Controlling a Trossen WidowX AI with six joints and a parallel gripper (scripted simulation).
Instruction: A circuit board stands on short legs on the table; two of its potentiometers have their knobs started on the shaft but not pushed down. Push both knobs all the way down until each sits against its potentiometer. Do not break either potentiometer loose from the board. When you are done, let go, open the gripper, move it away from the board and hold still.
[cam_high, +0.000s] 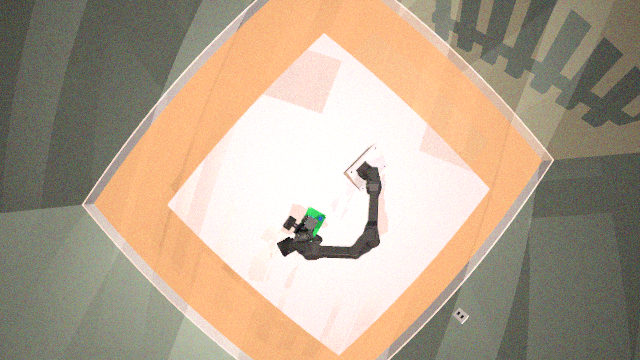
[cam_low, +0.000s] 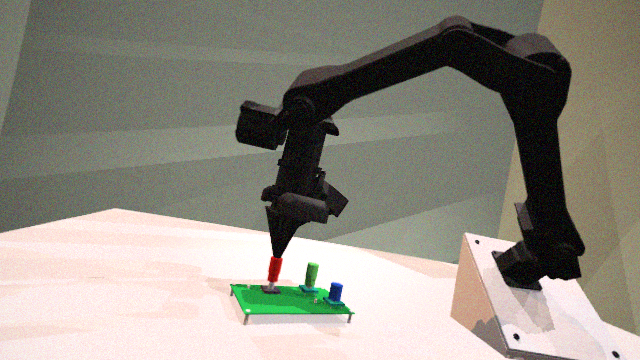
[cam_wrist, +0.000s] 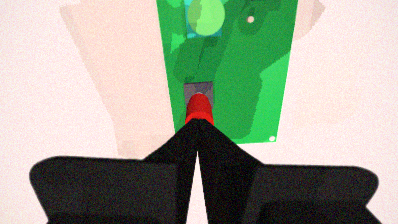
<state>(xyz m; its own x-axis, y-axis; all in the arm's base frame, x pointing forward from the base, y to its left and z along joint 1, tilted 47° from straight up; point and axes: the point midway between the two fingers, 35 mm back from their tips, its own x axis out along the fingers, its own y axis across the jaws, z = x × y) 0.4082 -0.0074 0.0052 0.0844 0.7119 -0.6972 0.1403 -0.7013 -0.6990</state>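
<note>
The green circuit board (cam_high: 315, 213) (cam_low: 287, 304) (cam_wrist: 272, 100) stands on short legs. The red knob (cam_low: 274, 270) (cam_wrist: 199, 107) is upright above its dark potentiometer (cam_low: 270, 289) (cam_wrist: 192, 90), with a short piece of pale shaft showing between them. The green knob (cam_low: 312, 275) (cam_wrist: 206, 16) stands close on its teal base, and I see no clear gap. The blue knob (cam_low: 336, 292) (cam_high: 320, 218) is low on its teal base, with no shaft showing. My gripper (cam_low: 278, 257) (cam_wrist: 198, 125) is shut and empty, its joined fingertips on top of the red knob.
The arm's sloped white base block (cam_high: 374, 149) (cam_low: 565, 320) stands on the table to the right of the board in the exterior view. The arm arches from it over to the board. The green and blue knobs stand beside the red one.
</note>
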